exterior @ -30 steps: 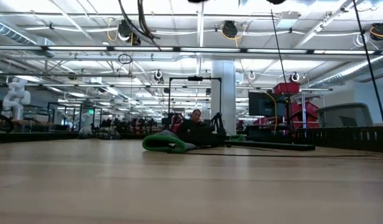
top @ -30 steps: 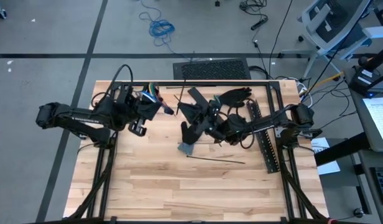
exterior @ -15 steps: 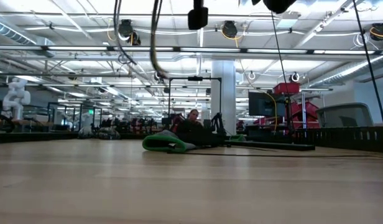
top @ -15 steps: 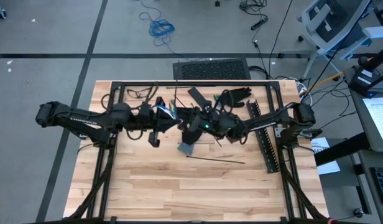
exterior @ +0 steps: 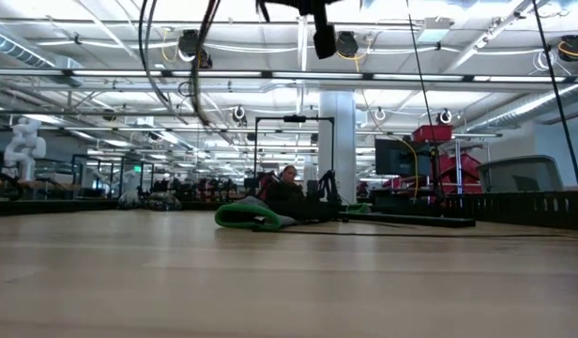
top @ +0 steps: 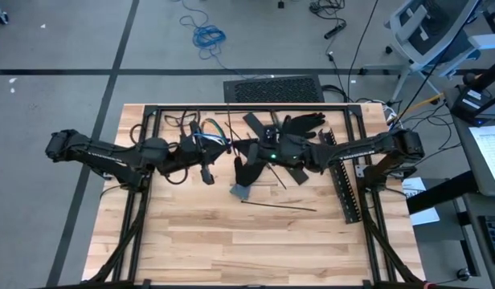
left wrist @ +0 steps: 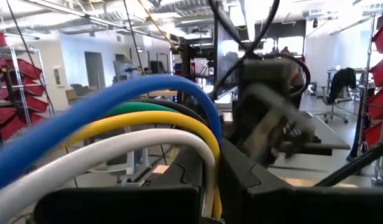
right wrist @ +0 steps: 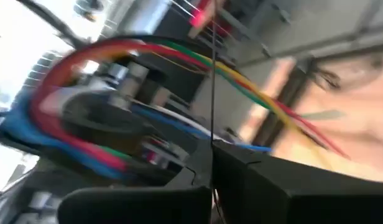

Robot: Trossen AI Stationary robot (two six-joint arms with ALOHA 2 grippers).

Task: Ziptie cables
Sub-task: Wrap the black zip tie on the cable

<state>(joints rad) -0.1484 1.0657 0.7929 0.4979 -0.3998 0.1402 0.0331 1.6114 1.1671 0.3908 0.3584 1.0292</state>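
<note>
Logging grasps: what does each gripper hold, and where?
Left gripper grips the bundle of thin multicoloured wires at one end. Right gripper pinches a thin black stick.

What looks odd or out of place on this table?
One thin black stick lies alone on bare wood, apart from the clutter at the far side. The cables arch loosely back over the left gripper, unbundled.

Low view: bare wooden tabletop (exterior: 270, 282) in foreground. Green-and-grey item (exterior: 247, 216) lies far back, thin black stick (exterior: 439, 232) beside it, black slotted strip (exterior: 528, 208) at right. Dark arm part (exterior: 324, 38) and cables (exterior: 176, 56) hang above. Person (exterior: 289, 178) seated beyond.
</note>
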